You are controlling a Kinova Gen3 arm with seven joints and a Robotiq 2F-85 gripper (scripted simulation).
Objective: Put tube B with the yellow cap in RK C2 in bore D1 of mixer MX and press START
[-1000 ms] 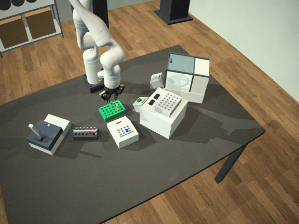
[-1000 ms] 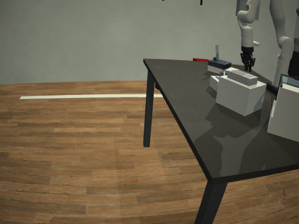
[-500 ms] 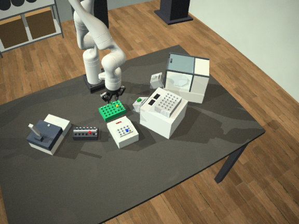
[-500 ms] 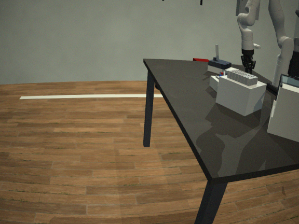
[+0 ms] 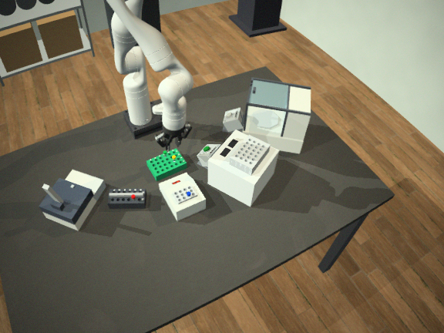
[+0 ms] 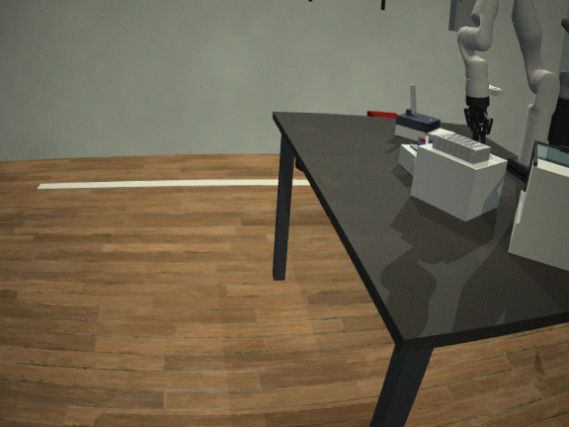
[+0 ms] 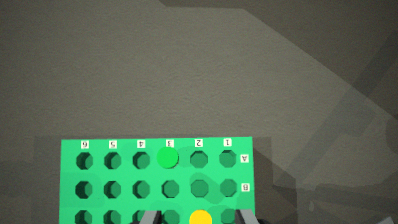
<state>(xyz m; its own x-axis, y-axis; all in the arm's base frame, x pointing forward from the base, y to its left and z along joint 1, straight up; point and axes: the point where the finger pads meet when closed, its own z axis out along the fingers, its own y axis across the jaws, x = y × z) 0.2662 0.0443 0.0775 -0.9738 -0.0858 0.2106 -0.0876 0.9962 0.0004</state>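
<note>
Arm base (image 5: 135, 134) by robot-side long edge of bench (image 5: 231, 250) (image 6: 346, 148). Just beyond: RK (image 5: 157, 174) (image 7: 100, 175), flat. Tool (image 5: 173, 146) (image 6: 480, 137) (image 7: 198, 218) above RK, pointing down, part-open, nothing gripped; in wrist view its fingers sit either side of tube B (image 5: 173, 157) (image 7: 200, 219). B (yel. cap) in RK C2, not in MX. Grn-cap tube (image 5: 165, 153) (image 7: 167, 157) in RK A3. Next out: BAL (image 5: 294, 144) (image 6: 540, 217), near short edge, closest stn to it; MX (image 5: 231, 177) (image 6: 440, 183) beside it, inboard, level, no caps in its bores; DB (image 5: 185, 211) (image 6: 407, 157) w/ blue-cap tube. Farther along bench, well apart from that short edge: MG (image 5: 127, 204) w/ red-cap tube, then SP (image 5: 67, 200) (image 6: 417, 123). MX lamps: can't tell.
</note>
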